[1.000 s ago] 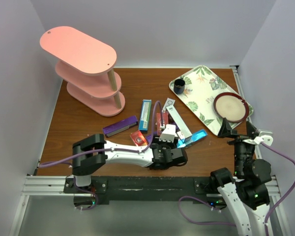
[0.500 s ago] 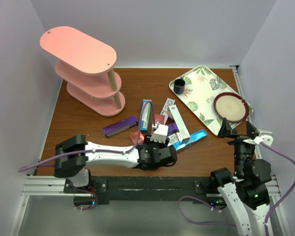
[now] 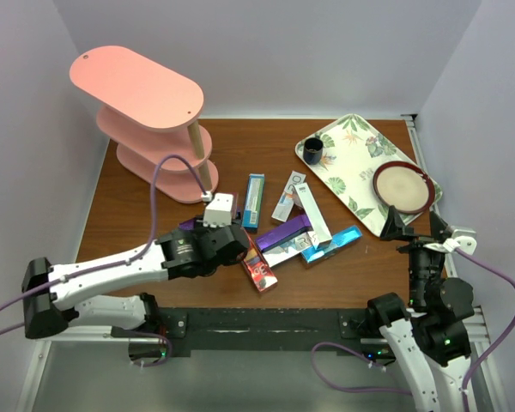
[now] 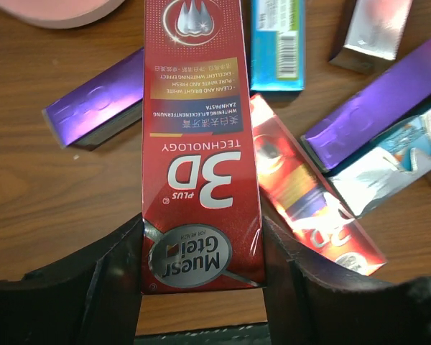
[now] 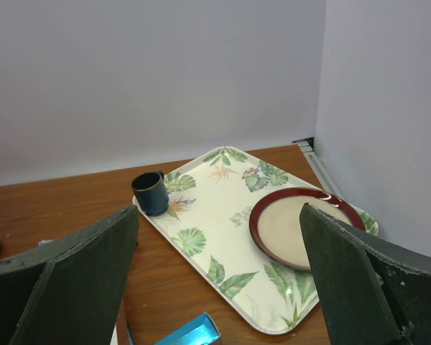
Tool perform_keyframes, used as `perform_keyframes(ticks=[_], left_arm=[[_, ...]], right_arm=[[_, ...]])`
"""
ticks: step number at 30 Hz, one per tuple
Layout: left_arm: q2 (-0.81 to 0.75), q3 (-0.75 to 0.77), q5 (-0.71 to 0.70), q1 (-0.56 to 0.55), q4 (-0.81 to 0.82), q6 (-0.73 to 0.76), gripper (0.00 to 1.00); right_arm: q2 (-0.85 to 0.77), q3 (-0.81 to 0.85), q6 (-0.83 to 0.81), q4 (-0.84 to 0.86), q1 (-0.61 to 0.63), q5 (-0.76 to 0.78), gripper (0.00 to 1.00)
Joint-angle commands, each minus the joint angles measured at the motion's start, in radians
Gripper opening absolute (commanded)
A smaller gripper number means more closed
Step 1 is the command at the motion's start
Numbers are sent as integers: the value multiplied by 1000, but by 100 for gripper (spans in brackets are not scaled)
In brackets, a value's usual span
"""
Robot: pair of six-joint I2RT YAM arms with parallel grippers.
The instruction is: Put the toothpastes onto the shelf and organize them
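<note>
Left jaws closed on near end of red toothpaste carton (image 4: 201, 144), held lengthwise, likely for sliding onto shelf (image 3: 137, 86) ahead-left. Remaining cartons (image 4: 373, 122) lie beneath on table. Right jaws wide apart, empty.

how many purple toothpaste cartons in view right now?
2. One purple carton lies beside the red carton gripped by the left pincer. The second purple carton lies on the red carton's other side. Others could be buried.

Brown wood tabletop (image 3: 120, 225): pink shelf (image 3: 136, 86) sits at the far-left corner, leafy tray (image 3: 348, 163) far-right, toothpaste cartons (image 3: 283, 232) scattered flat mid-table toward the near edge.
</note>
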Motion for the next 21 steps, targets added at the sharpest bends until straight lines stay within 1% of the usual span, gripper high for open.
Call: perform_keyframes(ticks=[1,8,10,12,13,15,16,18,19,21], left_arm=[[-110,-23,10,52,-105,35,21],[-280,-118,37,228,-65,116,21],[-323,-132,60,279,4,187,21],[-345,-145,54,317,48,221,22],[-362,-160,59,363,67,266,23],[-374,-178,77,414,136,317,24],[-385,-204,117,470,170,387,24],[-388,-227,164,535,254,454,23],[-379,-243,209,606,277,509,20],[-366,-255,247,682,340,561,10]], right_arm=[[-7,1,-14,9,0,-17,99],[-7,-1,-15,7,-1,-20,99],[-9,-2,-14,7,-1,-20,99],[-9,-2,-14,7,-1,-24,98],[-7,-1,-12,7,-1,-24,99],[-9,-1,-11,6,-1,-27,99],[-9,-1,-11,5,0,-27,99],[-31,-1,-8,4,0,-31,99],[-32,1,-8,4,0,-34,99],[-32,4,-3,-1,2,-34,99]])
